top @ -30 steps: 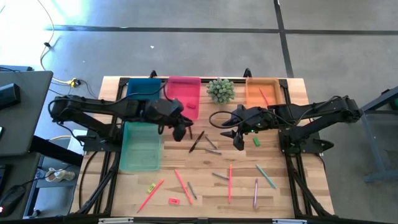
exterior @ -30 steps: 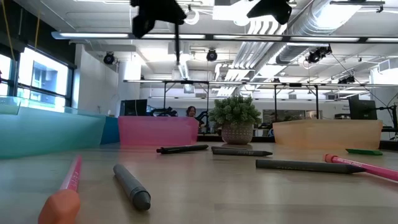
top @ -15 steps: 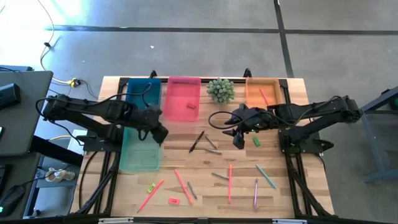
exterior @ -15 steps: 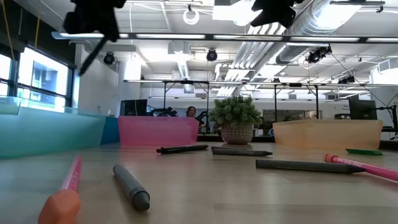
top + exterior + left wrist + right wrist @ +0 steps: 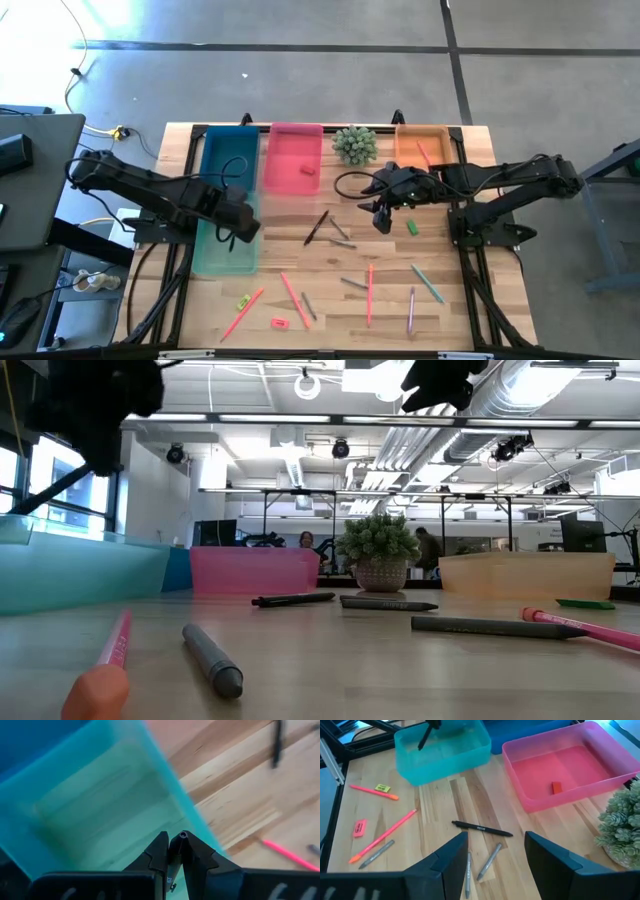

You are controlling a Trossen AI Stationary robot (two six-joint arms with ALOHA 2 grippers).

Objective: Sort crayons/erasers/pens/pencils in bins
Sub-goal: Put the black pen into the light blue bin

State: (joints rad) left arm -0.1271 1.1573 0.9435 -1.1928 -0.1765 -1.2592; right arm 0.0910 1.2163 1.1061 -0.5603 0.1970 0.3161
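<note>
The left gripper [image 5: 238, 226] hangs over the pale teal bin [image 5: 212, 255] at the table's nine o'clock side, its jaws closed on a thin dark pen [image 5: 176, 865] that shows between its fingers in the left wrist view. Just beyond the teal bin, at about eleven o'clock, sits the blue bin [image 5: 228, 150], and next to it toward twelve o'clock the pink bin [image 5: 294, 160] with one red eraser [image 5: 309, 170] inside. A black pen [image 5: 317, 227] and grey sticks lie near the table's middle. At about six to seven o'clock lie salmon-pink pencils [image 5: 293, 299], a yellow eraser [image 5: 243, 301] and a red-pink eraser [image 5: 280, 322]. The round green plant [image 5: 355, 144] stands at twelve o'clock. The right gripper [image 5: 381, 222] hovers just right of centre with its jaws wide apart and holding nothing; a green eraser [image 5: 412, 228] lies just beside it. The orange bin [image 5: 421, 146] at one o'clock holds one pink pencil [image 5: 424, 155]. More pencils, pink, purple and green, lie toward five o'clock.
</note>
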